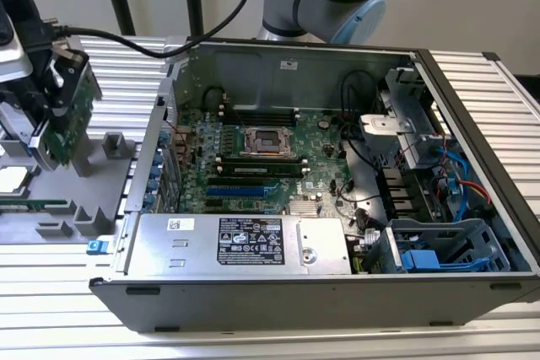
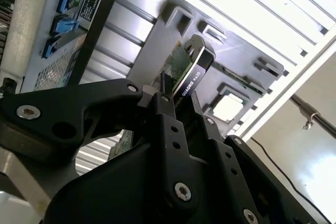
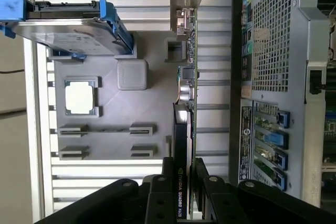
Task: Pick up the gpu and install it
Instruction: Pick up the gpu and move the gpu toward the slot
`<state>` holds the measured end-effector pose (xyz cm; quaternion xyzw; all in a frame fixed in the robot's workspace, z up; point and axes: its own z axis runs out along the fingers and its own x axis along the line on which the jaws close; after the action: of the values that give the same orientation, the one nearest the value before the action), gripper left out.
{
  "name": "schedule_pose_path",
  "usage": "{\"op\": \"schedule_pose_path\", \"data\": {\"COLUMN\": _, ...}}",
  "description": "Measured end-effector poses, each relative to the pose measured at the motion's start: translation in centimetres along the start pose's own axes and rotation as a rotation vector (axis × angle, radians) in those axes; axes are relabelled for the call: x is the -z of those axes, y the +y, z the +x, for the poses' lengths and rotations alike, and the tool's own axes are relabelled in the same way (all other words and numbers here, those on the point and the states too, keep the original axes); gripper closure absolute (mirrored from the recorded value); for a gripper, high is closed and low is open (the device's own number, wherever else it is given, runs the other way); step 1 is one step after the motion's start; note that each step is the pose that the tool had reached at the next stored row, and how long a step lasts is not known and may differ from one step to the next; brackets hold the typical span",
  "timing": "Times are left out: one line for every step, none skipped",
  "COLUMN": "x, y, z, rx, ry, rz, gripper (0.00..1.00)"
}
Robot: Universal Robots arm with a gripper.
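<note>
End effector (image 3: pixel 182 166) clamped on gpu (image 3: pixel 181 129) | upright over grey tray (image 1: pixel 84 200), exterior view's upper left | upright hold likely suits slotting

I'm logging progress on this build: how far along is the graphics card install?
Done: the gripper is shut on the thin green-and-black gpu card, clamping its edge. In hand: the card hangs over the grey parts tray, to the exterior view's left of the open grey computer case. Left: it is not yet seated on the large green motherboard inside that case.
</note>
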<state>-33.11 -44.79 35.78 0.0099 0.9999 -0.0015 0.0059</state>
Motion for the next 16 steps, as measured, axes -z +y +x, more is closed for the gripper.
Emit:
{"op": "schedule_pose_path", "data": {"x": 0.11, "y": 0.0, "z": 0.0, "rx": 0.0, "ry": 0.0, "rz": 0.0, "gripper": 1.0}}
{"op": "schedule_pose_path", "data": {"x": 0.21, "y": -0.01, "z": -0.01, "rx": 0.0, "ry": 0.0, "rz": 0.0, "gripper": 1.0}}
{"op": "schedule_pose_path", "data": {"x": 0.31, "y": -0.01, "z": -0.01, "rx": 0.0, "ry": 0.0001, "rz": 0.0, "gripper": 1.0}}
{"op": "schedule_pose_path", "data": {"x": 0.41, "y": -0.01, "z": -0.01, "rx": 0.0, "ry": 0.0001, "rz": 0.0001, "gripper": 1.0}}
{"op": "schedule_pose_path", "data": {"x": 0.49, "y": -0.01, "z": -0.01, "rx": 0.0, "ry": 0.0, "rz": 0.0, "gripper": 1.0}}
{"op": "schedule_pose_path", "data": {"x": 0.59, "y": -0.01, "z": -0.01, "rx": 0.0, "ry": 0.0, "rz": 0.0, "gripper": 1.0}}
{"op": "schedule_pose_path", "data": {"x": 0.67, "y": -0.01, "z": -0.01, "rx": 0.0, "ry": 0.0, "rz": 0.0, "gripper": 1.0}}
{"op": "schedule_pose_path", "data": {"x": 0.75, "y": -0.01, "z": -0.01, "rx": 0.0, "ry": 0.0, "rz": 0.0, "gripper": 1.0}}
{"op": "schedule_pose_path", "data": {"x": 0.83, "y": -0.01, "z": -0.02, "rx": 0.0, "ry": 0.0, "rz": 0.0, "gripper": 1.0}}
{"op": "schedule_pose_path", "data": {"x": 0.91, "y": -0.01, "z": -0.02, "rx": 0.0, "ry": 0.0, "rz": 0.0, "gripper": 1.0}}
{"op": "schedule_pose_path", "data": {"x": 0.99, "y": -0.01, "z": -0.02, "rx": 0.0, "ry": 0.0001, "rz": 0.0, "gripper": 1.0}}
{"op": "schedule_pose_path", "data": {"x": 1.06, "y": -0.01, "z": -0.01, "rx": 0.0, "ry": 0.0, "rz": 0.0, "gripper": 1.0}}
{"op": "schedule_pose_path", "data": {"x": 1.13, "y": -0.01, "z": -0.02, "rx": 0.0, "ry": 0.0, "rz": 0.0, "gripper": 1.0}}
{"op": "schedule_pose_path", "data": {"x": 1.21, "y": -0.01, "z": -0.02, "rx": 0.0, "ry": 0.0, "rz": 0.0, "gripper": 1.0}}
{"op": "schedule_pose_path", "data": {"x": 1.28, "y": -0.01, "z": -0.02, "rx": 0.0, "ry": 0.0, "rz": 0.0, "gripper": 1.0}}
{"op": "schedule_pose_path", "data": {"x": 1.36, "y": -0.01, "z": -0.02, "rx": 0.0, "ry": 0.0, "rz": 0.0, "gripper": 1.0}}
